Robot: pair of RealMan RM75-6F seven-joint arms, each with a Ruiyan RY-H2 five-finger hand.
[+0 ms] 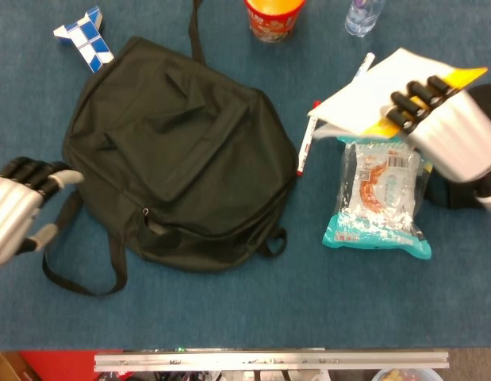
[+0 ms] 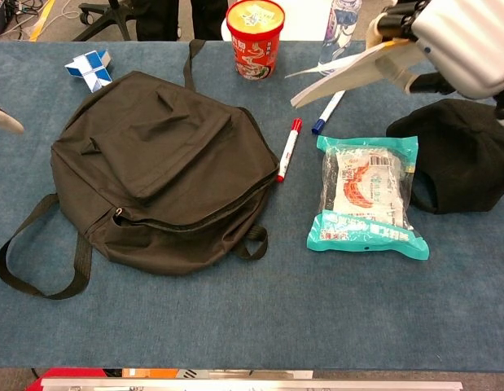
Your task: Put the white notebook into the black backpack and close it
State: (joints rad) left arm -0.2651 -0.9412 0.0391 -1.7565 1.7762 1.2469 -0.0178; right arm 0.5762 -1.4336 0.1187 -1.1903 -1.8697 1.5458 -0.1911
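The black backpack (image 1: pixel 178 151) (image 2: pixel 158 167) lies flat on the blue table, left of centre, its zipper along the near edge. My right hand (image 1: pixel 447 119) (image 2: pixel 447 37) grips the white notebook (image 1: pixel 372 99) (image 2: pixel 349 69) and holds it lifted above the table at the right, tilted, with a yellow strip along its edge. My left hand (image 1: pixel 19 206) hovers at the left edge beside the backpack's strap, fingers apart and holding nothing; only a sliver of it (image 2: pixel 3 120) shows in the chest view.
A snack packet (image 1: pixel 380 194) (image 2: pixel 367 195) lies right of the backpack. A red marker (image 2: pixel 288 148) and a blue marker (image 2: pixel 327 112) lie between them. A black cap (image 2: pixel 455 155), a red cup (image 2: pixel 255 37), a bottle (image 1: pixel 362 16) and a blue-white puzzle toy (image 2: pixel 89 68) sit around.
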